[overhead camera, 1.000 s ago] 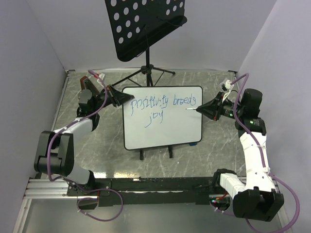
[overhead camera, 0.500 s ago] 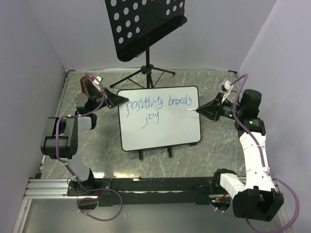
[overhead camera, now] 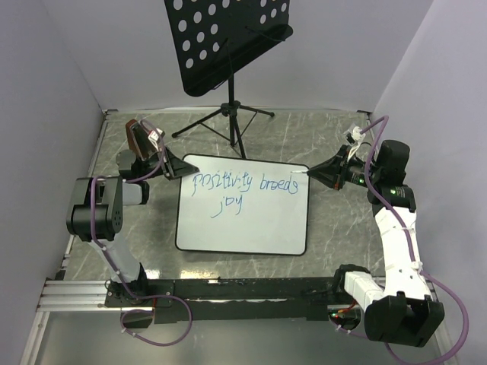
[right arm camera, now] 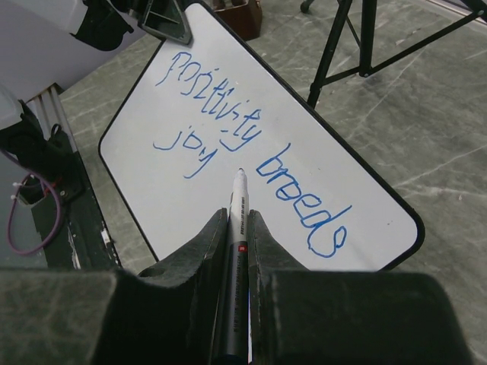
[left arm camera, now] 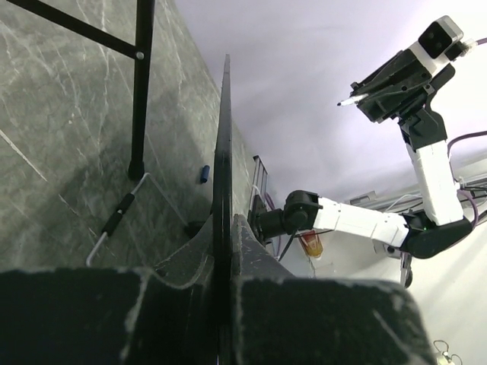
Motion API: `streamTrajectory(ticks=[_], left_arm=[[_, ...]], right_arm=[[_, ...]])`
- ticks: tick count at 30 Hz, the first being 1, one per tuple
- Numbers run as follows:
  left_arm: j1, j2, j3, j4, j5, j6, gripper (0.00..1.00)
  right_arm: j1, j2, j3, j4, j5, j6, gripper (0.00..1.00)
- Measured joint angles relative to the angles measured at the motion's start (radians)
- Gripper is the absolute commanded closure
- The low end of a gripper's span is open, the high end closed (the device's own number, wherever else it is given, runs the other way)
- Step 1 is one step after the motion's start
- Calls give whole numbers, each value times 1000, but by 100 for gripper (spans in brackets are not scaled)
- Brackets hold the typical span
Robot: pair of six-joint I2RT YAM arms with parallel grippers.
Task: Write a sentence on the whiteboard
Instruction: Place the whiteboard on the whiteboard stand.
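Note:
The whiteboard (overhead camera: pixel 251 224) leans back low over the table with the sentence (overhead camera: pixel 245 182) in blue across its upper part, "positivity breeds" above "joy". My left gripper (overhead camera: pixel 178 166) is shut on the board's top left corner. In the left wrist view the board (left arm camera: pixel 225 137) shows edge-on between the fingers of the left gripper (left arm camera: pixel 226 222). My right gripper (overhead camera: pixel 323 173) is shut on a marker (overhead camera: pixel 308 172) whose tip hovers just off the board's top right corner. From the right wrist, the marker (right arm camera: pixel 239 209) points at the whiteboard (right arm camera: pixel 183 211) between the two lines of the sentence (right arm camera: pixel 221 106).
A black perforated music stand (overhead camera: pixel 228 38) rises behind the board on tripod legs (overhead camera: pixel 228 118). A brown box (right arm camera: pixel 237 11) sits near the left gripper (right arm camera: pixel 169 23). A small blue cap (left arm camera: pixel 204 173) and a wire prop (left arm camera: pixel 122 217) lie under the board.
The board has tipped back from a steeper lean to a low lean and shifted left, held by the left gripper; its support legs are now hidden. The right arm stayed still.

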Motion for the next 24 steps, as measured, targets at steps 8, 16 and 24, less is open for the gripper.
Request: streamTrajectory(ticks=[8,16,24], left_arm=[[1,-57,44,-7,5,14,99],[1,-180,64,-1,45,51,99],[-3,-191,78,-8,39,67,99]], right_arm=[[0,5,0,0,0,-1,100],[0,26,0,-5,0,-10,100],[0,26,1,-18,0,-15,100]])
